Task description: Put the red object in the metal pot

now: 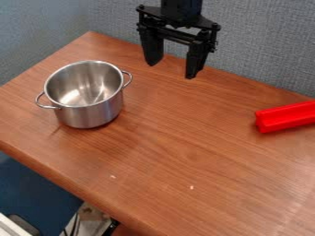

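Observation:
The red object [286,117], a bright red elongated block, lies flat on the wooden table [185,138] near its right edge. The metal pot [84,92], shiny steel with two loop handles, stands upright on the left part of the table and looks empty inside. My gripper [172,63] hangs above the table's far edge, between pot and block, fingers pointing down. Its jaws stand wide apart with nothing between them. It is well to the left of the red object and to the right of the pot.
The wooden table's front edge runs diagonally from lower left to bottom centre, with dark floor below it. A grey-blue wall backs the scene.

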Controlling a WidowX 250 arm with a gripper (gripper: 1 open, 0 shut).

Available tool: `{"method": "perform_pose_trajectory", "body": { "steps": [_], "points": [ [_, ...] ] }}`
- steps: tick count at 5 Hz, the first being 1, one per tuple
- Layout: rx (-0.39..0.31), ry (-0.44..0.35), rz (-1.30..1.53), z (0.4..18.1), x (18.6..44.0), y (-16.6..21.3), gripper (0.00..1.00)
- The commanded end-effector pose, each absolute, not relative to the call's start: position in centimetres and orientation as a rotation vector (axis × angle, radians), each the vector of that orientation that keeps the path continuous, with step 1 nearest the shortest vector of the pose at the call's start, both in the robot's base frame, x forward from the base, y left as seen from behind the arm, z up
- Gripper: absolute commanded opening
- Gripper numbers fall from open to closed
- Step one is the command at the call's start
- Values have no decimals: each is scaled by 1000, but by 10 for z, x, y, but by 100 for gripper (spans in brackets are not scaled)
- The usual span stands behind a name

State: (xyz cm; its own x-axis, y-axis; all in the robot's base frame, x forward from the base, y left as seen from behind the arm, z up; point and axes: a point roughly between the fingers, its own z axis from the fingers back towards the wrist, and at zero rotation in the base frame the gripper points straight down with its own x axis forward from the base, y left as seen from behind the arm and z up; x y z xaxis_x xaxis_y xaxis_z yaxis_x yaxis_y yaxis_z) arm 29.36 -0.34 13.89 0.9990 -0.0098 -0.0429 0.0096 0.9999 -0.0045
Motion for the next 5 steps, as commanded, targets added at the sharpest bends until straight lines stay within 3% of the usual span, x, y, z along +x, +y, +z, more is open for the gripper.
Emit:
{"method": "perform_pose_trajectory", "body": {
  "steps": [1,2,4,5],
  "points": [
    [-16,82,-15,132,293,-7,100],
    [-22,102,-130,122,306,-33,100],
    [56,63,-177,148,368,-84,100],
    [66,37,-359,133,365,-102,100]
  ]
}}
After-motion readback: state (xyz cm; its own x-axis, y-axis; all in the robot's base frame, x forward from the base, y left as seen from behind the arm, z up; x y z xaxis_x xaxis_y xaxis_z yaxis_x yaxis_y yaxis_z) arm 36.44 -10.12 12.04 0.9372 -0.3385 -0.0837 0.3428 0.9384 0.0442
